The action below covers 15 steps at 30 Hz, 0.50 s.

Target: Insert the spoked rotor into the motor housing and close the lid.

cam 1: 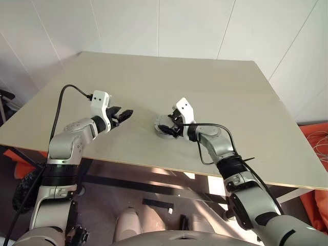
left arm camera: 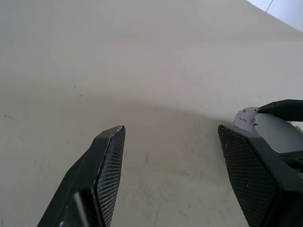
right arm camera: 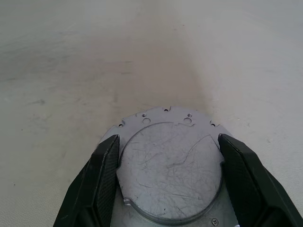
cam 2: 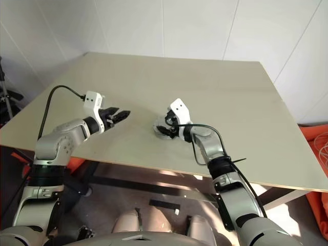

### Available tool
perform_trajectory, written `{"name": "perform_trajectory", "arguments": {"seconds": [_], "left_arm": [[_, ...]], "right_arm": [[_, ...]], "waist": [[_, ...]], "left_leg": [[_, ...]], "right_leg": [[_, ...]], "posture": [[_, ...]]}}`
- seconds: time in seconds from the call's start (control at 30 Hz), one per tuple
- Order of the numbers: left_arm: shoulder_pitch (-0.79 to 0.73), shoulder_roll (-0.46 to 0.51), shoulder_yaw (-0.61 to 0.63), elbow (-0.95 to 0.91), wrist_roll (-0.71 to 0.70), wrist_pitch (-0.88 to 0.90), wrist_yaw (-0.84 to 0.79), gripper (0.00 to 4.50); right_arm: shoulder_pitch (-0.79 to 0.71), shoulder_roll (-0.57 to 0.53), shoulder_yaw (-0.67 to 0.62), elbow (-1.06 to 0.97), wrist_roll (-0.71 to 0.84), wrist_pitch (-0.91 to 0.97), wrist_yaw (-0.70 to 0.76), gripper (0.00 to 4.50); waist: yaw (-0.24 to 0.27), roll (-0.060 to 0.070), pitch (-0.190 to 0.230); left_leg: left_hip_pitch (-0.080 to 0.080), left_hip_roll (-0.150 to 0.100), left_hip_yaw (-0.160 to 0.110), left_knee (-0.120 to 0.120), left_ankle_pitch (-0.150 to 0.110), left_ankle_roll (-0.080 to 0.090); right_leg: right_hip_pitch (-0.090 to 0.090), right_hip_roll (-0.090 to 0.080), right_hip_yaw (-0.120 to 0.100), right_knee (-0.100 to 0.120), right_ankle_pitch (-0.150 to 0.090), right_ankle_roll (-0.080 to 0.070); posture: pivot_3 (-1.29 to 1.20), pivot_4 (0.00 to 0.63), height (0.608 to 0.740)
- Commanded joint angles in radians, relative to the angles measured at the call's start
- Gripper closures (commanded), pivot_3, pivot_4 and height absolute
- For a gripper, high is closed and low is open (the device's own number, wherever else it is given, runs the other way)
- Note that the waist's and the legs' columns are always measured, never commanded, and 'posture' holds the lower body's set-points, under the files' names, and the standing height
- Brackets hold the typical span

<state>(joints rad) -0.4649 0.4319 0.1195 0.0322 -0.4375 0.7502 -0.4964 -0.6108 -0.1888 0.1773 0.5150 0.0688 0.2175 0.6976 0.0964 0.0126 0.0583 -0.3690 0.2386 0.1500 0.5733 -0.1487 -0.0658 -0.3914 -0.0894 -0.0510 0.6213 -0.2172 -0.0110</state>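
Note:
A round grey metal part [right arm camera: 170, 175] lies flat on the table near its front edge. It is a scratched flat disc on a wider flange with small holes. I cannot tell whether it is the motor housing or the lid. The spoked rotor is out of view. My right gripper [cam 1: 170, 127] is closed on the disc, with its fingers [right arm camera: 102, 175] on either side. My left gripper [cam 1: 126, 114] hovers open and empty over bare table, to the left of the part [cam 1: 162, 128].
The pale tabletop [cam 1: 169, 77] stretches wide behind and to both sides of the part. Its front edge [cam 1: 154, 165] runs close below both grippers. Orange material [cam 1: 316, 141] lies on the floor off the right side. White walls stand behind.

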Motion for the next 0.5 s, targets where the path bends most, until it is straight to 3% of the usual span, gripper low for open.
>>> {"name": "perform_trajectory", "arguments": {"seconds": [0.03,0.5], "left_arm": [[-0.018,0.012,0.022,-0.028,-0.001,-0.01,0.002,1.2],[-0.019,0.01,0.017,-0.028,-0.002,-0.009,-0.001,1.2]], "right_arm": [[0.003,-0.023,-0.002,0.015,-0.016,-0.002,0.005,1.3],[0.008,-0.04,0.003,0.039,-0.028,-0.032,0.008,1.3]], "waist": [[0.0,0.0,0.0],[0.001,0.0,0.0]], "left_leg": [[0.0,0.0,0.0,0.0,0.0,0.0],[0.0,0.0,0.0,-0.001,0.0,0.0]], "right_leg": [[0.0,0.0,0.0,0.0,0.0,0.0],[0.0,0.0,0.0,-0.001,0.0,0.0]], "posture": [[0.0,0.0,0.74],[0.0,0.0,0.74]]}}
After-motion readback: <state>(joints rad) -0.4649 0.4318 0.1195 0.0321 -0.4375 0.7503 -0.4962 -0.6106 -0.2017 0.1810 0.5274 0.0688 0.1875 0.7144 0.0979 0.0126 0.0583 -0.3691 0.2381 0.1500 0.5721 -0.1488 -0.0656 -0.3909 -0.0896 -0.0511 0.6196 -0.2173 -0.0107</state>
